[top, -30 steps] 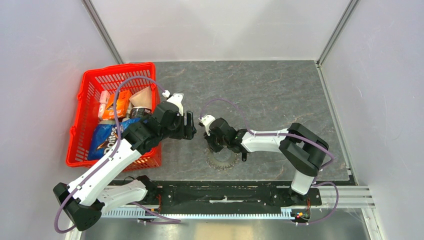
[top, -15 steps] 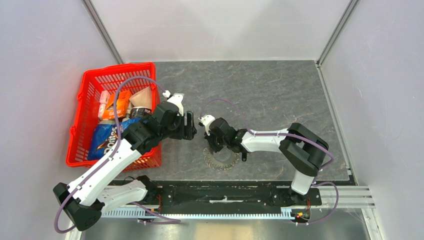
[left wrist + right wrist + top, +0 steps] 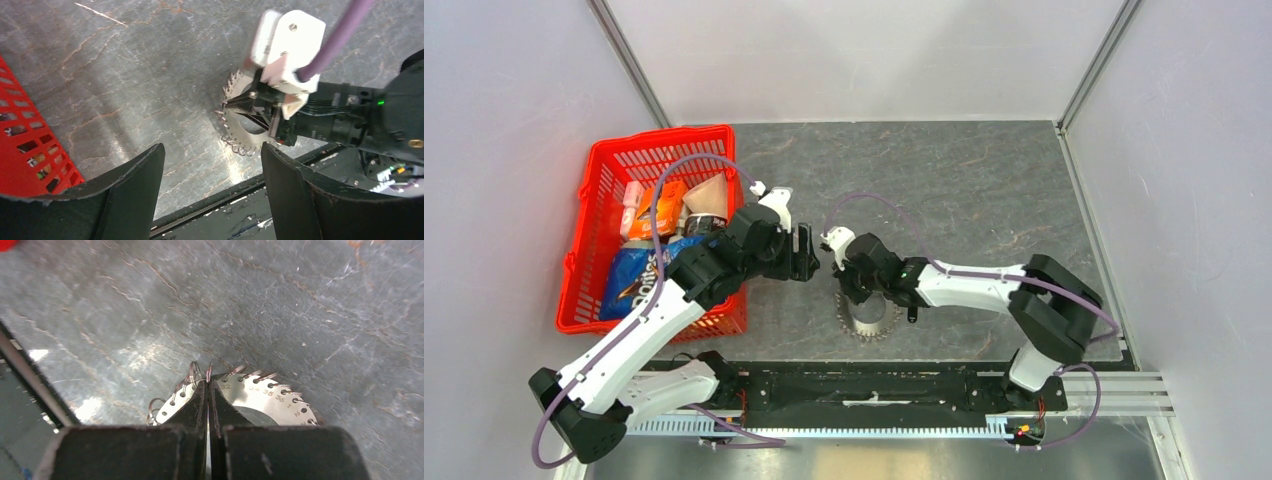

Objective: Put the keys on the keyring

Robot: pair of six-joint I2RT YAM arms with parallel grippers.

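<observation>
Keyring [image 3: 270,399] is pinched at its toothed rim by the closed right gripper [image 3: 208,384]; left gripper [image 3: 210,152] hovers near it, jaws spread apart.

Left arm [image 3: 639,333] and right arm [image 3: 969,289] wearing white link shells, black joint housings. Purple cable [image 3: 332,42] running along each. White boxy camera mount [image 3: 292,45] showing several screws [image 3: 293,27]. Green light [image 3: 381,102] glowing on black right wrist. Left fingers [image 3: 135,195] looking broad, matte black. Right fingers [image 3: 192,415] tapering to thin black tips.
</observation>
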